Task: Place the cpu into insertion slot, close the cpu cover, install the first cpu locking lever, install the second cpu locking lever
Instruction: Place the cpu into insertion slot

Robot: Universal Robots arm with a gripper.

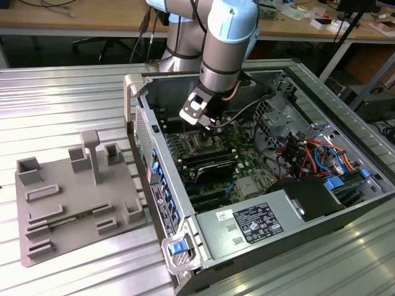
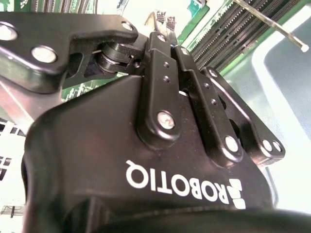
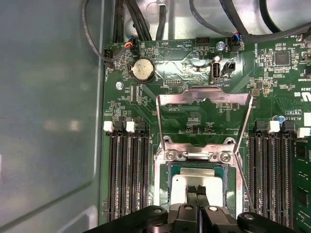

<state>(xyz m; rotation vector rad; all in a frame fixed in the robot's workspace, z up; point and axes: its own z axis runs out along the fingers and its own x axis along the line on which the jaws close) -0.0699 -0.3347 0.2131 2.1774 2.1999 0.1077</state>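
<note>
Hanging low over the cpu (image 3: 183,182) seated in the slot (image 3: 161,190), with fingers (image 3: 191,190) of the gripper (image 3: 197,190) pressed together and the cover (image 3: 204,95) standing open.

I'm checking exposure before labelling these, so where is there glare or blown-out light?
First wrist view: glare on the metal top of the cpu and on the cpu cover; second wrist view: background beyond the gripper washes out white; exterior view: evenly lit, soft sheen on the table.

Robotics lab: opened computer case (image 1: 162,185), ribbed metal bench (image 1: 62,98), cluttered desks (image 1: 92,21).
</note>
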